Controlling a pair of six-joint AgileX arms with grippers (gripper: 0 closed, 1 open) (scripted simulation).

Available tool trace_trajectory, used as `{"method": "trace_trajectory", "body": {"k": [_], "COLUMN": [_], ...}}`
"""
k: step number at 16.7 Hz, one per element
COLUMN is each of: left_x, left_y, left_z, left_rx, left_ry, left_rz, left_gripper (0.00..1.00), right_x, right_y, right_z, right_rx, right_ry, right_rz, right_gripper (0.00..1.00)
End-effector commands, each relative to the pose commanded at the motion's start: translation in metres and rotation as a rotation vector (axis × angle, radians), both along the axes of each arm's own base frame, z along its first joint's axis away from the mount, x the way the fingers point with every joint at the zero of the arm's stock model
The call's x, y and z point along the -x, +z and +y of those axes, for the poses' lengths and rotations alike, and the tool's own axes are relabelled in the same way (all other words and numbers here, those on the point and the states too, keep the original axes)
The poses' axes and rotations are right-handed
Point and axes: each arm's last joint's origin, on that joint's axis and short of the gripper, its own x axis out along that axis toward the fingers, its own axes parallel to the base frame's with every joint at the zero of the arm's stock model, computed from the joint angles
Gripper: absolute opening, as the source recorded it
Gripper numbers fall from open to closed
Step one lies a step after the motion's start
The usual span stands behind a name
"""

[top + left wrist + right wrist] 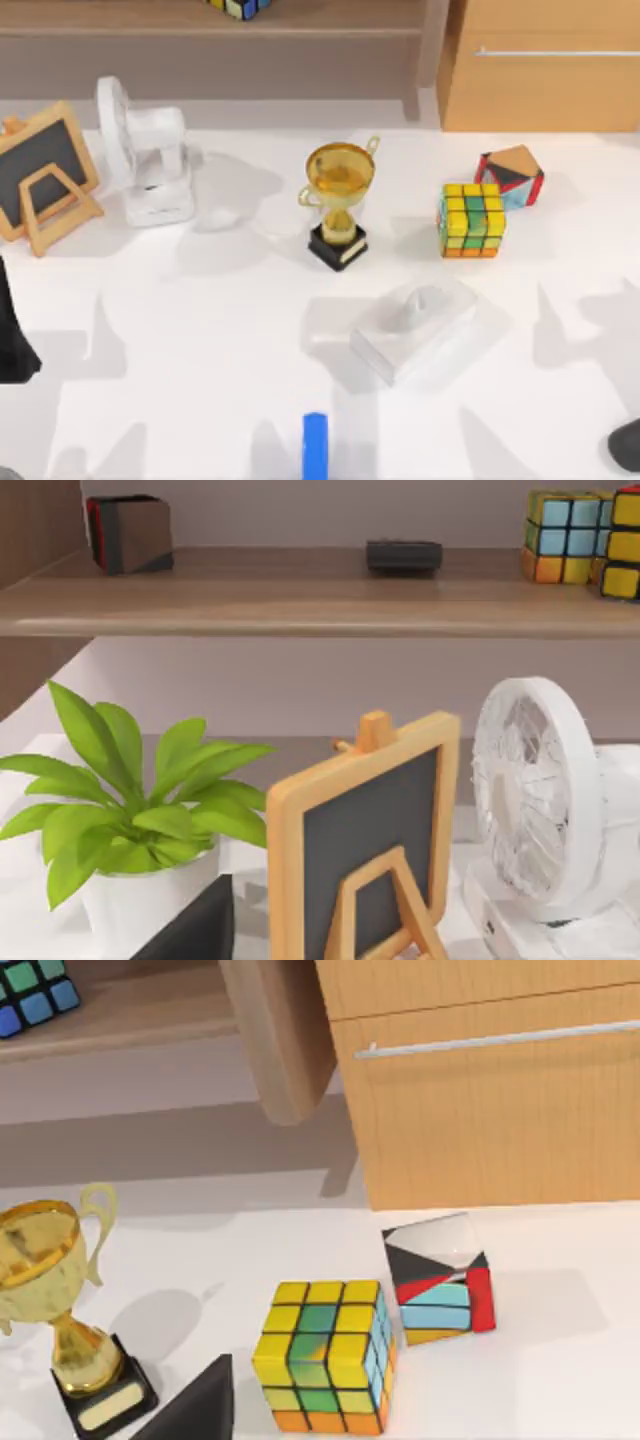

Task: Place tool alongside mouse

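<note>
Nothing is done yet; the tool [315,445] lies untouched on the surface [200,350], well apart from the mouse [626,445]; I cannot tell my end effectors' state.

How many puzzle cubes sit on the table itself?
2: a yellow-green cube right of the trophy, and a tilted red-and-black cube just behind it. More stand on the shelf; some may be hidden.
</note>
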Motion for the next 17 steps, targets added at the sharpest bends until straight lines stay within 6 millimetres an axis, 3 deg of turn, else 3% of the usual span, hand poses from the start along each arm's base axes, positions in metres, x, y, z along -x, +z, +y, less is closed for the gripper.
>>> {"method": "trace_trajectory", "body": {"k": [4, 8, 13, 17], "left_x": [0.0, 0.0, 0.0, 0.0], "left_y": [0.0, 0.0, 0.0, 0.0], "left_z": [0.0, 0.0, 0.0, 0.0], "left_rx": [0.0, 0.0, 0.0, 0.0], "left_ry": [0.0, 0.0, 0.0, 0.0], "left_rz": [0.0, 0.0, 0.0, 0.0], "left_gripper": [1.0, 1.0, 1.0, 1.0], "right_x": [-0.022, -0.044, -0.05, -0.046], "right_y": [0.029, 0.037, 0.012, -0.022], "right_z": [0.047, 0.118, 0.215, 0.271], "right_rx": [-0.091, -0.09, 0.049, 0.199], "right_ry": [0.168, 0.257, 0.199, 0.085], "right_rz": [0.331, 0.729, 1.129, 1.275], "right_gripper": [1.0, 1.0, 1.0, 1.0]}}
